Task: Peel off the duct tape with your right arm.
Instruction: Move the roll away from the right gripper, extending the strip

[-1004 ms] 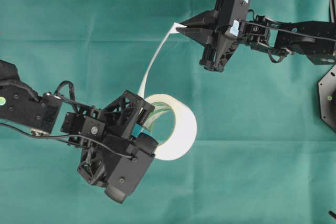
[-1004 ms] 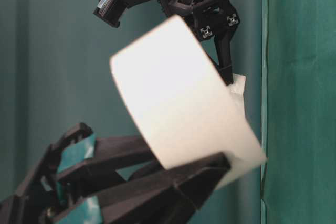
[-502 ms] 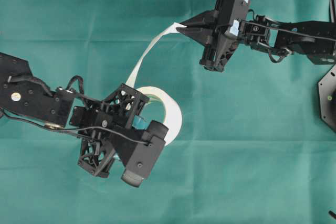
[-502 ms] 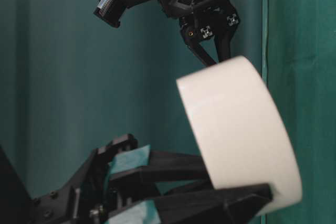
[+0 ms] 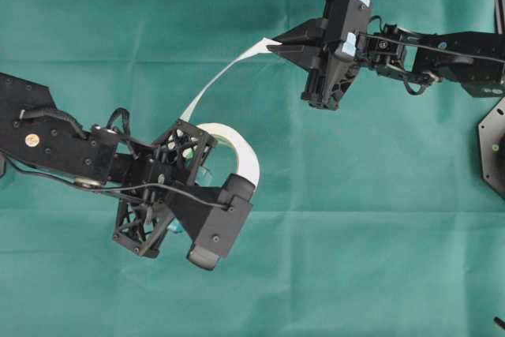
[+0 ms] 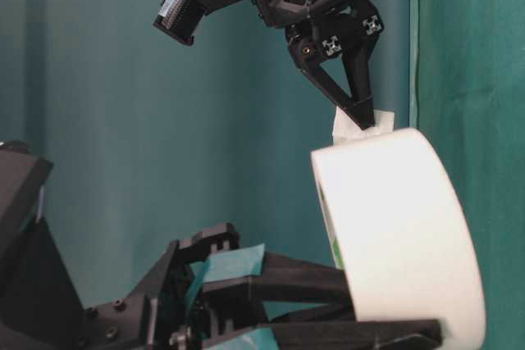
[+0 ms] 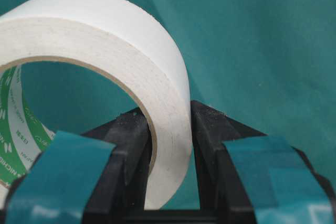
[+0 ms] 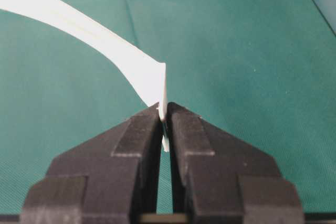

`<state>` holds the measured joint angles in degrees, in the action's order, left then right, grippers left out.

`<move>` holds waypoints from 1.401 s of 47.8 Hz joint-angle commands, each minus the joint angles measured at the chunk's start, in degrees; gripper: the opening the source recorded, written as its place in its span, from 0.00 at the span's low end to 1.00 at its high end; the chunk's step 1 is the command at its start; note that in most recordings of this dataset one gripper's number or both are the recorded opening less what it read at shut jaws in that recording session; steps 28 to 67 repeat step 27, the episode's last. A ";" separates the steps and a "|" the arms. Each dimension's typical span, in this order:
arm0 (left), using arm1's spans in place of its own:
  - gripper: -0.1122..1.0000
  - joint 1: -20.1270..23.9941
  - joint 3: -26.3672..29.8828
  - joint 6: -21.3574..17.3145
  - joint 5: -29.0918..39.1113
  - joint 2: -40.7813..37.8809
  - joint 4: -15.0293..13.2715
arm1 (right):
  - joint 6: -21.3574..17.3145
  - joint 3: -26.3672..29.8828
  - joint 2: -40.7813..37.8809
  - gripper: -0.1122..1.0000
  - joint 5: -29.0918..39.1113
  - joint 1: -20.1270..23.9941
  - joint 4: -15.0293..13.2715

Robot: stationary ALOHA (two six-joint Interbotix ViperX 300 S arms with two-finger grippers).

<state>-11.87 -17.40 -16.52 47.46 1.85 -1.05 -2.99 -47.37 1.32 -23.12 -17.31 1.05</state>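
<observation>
While the right gripper pinches the free end of the strip between its two pointed black fingertips, the left gripper clamps the wall of the duct tape roll — one finger inside the ring, one outside. The roll is held off the green cloth, roughly level, its greenish printed core visible in the left wrist view. From the roll the peeled strip rises in a curve up and to the right in the overhead view, ending at the right gripper's tips; the right wrist view shows its end turned edge-on between the closed jaws. In the table-level view the roll appears just below the right gripper's tips, though depth there is hard to judge.
</observation>
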 commanded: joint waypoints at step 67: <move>0.28 3.96 0.35 2.55 2.46 0.88 0.00 | 0.09 -0.35 0.79 0.02 -0.09 -0.09 -1.41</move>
